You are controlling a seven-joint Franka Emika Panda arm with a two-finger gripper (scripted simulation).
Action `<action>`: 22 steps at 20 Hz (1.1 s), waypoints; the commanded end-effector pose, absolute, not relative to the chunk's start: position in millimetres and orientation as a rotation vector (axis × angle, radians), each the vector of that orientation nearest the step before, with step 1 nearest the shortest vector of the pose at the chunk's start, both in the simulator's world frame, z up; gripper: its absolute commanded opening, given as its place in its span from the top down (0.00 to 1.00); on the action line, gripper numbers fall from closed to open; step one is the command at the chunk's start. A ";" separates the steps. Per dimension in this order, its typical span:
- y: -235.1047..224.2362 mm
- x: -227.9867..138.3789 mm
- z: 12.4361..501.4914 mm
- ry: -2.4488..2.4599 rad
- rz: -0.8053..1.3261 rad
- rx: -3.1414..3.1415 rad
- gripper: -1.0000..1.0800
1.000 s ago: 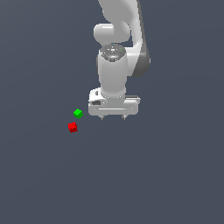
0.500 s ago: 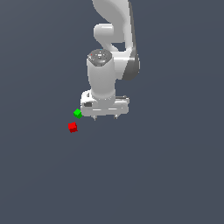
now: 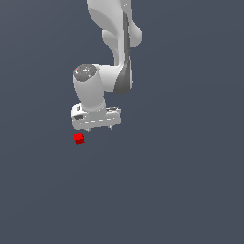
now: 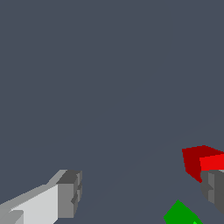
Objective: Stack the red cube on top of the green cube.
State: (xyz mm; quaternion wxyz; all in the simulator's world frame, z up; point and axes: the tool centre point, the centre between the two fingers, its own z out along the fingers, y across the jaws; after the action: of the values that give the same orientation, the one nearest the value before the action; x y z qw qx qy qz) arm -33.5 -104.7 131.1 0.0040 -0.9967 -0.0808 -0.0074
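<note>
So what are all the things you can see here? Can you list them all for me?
red cube: one, bright red, lying on the grey floor just below the gripper toward the exterior view's left; in the wrist view it sits close by one fingertip.
green cube: one, bright green, seen only in the wrist view, near the red cube; the arm hides it in the exterior view.
floor: one, plain dark grey, under everything.
robot arm: one, white with dark grey joints, coming down from above.
gripper: one, white with grey fingertips, open, holding nothing.
</note>
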 end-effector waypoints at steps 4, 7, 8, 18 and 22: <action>-151.5 -42.8 108.3 -0.350 -0.015 -3.117 0.04; -174.7 -45.7 97.2 -0.397 -0.010 -3.113 0.04; -181.7 -46.4 93.9 -0.411 -0.009 -3.111 0.04; -228.9 -47.6 71.9 -0.504 -0.001 -3.100 0.04; -234.5 -46.9 69.4 -0.515 0.000 -3.099 0.04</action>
State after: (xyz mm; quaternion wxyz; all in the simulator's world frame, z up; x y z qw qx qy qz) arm -47.6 -233.0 70.1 0.0001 -0.9868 -0.1620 0.0003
